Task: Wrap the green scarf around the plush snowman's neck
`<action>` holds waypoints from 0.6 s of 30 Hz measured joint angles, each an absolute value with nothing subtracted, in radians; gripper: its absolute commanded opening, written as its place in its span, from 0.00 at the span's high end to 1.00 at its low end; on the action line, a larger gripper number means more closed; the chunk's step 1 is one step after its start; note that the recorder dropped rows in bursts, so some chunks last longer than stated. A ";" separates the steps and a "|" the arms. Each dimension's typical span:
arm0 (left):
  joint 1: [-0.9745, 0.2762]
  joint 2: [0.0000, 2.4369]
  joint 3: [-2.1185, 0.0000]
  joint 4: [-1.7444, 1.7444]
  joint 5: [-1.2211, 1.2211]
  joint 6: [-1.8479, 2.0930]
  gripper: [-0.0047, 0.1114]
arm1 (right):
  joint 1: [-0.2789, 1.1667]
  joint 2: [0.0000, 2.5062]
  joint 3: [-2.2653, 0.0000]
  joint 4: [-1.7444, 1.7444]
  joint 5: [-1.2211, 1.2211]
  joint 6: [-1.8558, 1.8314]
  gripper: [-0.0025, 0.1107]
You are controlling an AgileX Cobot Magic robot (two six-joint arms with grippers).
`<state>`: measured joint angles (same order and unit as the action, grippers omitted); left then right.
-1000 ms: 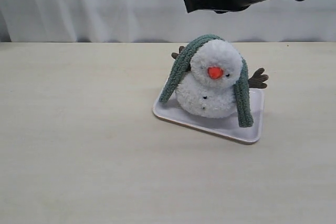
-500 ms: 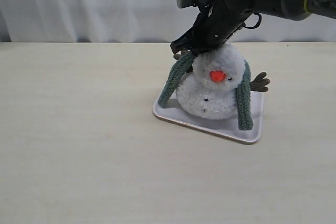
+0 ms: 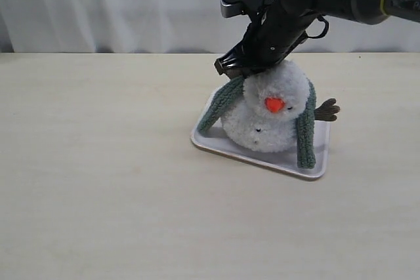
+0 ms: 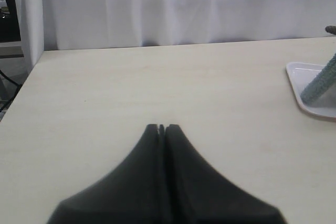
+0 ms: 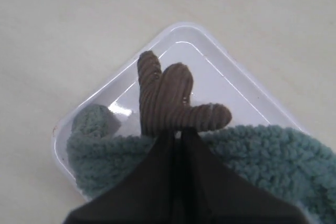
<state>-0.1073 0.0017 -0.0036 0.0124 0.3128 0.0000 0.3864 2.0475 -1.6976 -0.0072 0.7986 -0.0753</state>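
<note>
- The right fingers [image 5: 176,135] are clenched, tips just at the root of a brown twig arm [image 5: 168,98], touching the green scarf [image 5: 262,150]. Whether they pinch any fleece cannot be told.
- The left fingers [image 4: 161,127] are clenched on nothing, over the bare counter [image 4: 157,82], well apart from the tray [image 4: 307,90].
- The scarf's length runs behind the snowman [image 3: 266,119]. It passes just under the right fingers, and both ends hang down in front to the tray, uncrossed.
- The snowman leans forward, nose pointing down and away from the right fingers.
- Judged step: seating the scarf behind the neck [image 3: 252,111]. Next, one hanging end likely needs drawing across the front, without tipping the snowman further.
</note>
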 measured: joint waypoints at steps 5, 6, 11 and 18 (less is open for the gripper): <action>-0.107 0.002 -0.004 0.012 0.313 0.000 0.96 | 0.386 2.047 -1.672 0.017 0.779 -0.111 0.94; -0.107 0.002 -0.004 0.012 0.313 0.000 0.96 | 0.386 2.047 -1.670 0.017 0.774 -0.114 0.94; -0.107 0.002 -0.004 0.012 0.313 0.000 0.96 | 0.386 2.047 -1.670 0.017 0.752 -0.115 0.91; -0.107 0.002 -0.004 0.012 0.313 0.000 0.96 | 0.386 2.034 -1.729 0.108 0.812 -0.140 0.63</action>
